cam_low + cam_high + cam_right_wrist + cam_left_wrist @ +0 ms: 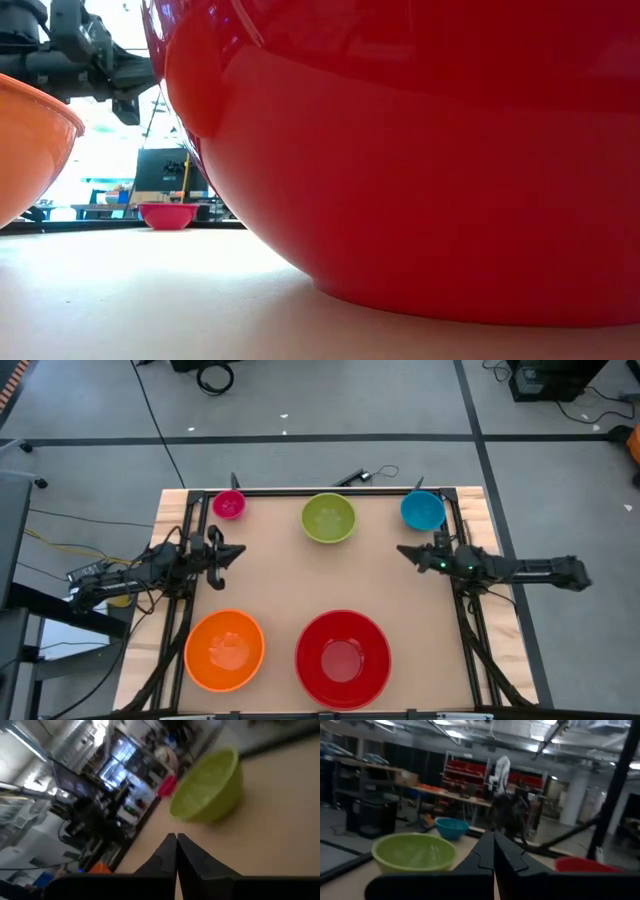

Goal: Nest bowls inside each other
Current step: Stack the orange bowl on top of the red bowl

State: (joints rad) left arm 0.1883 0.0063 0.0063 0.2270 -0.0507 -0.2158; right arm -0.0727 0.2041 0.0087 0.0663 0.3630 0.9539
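Observation:
Five bowls stand apart on the table, each on its base. The red bowl (342,658) is at the near middle, the orange bowl (225,650) at the near left. Along the far edge are the pink bowl (229,505), the lime green bowl (328,518) and the blue bowl (423,510). My left gripper (236,552) hovers shut over the table's left side, below the pink bowl, holding nothing; its own view shows its fingers (493,851) together. My right gripper (404,550) hovers shut at the right side, just near of the blue bowl, fingers (176,849) together and empty.
A black frame (330,491) runs along the table's far edge and down both sides. Open tabletop lies between the two grippers in the middle. Cables lie on the floor beyond the far edge. The low view is mostly filled by the red bowl (420,150).

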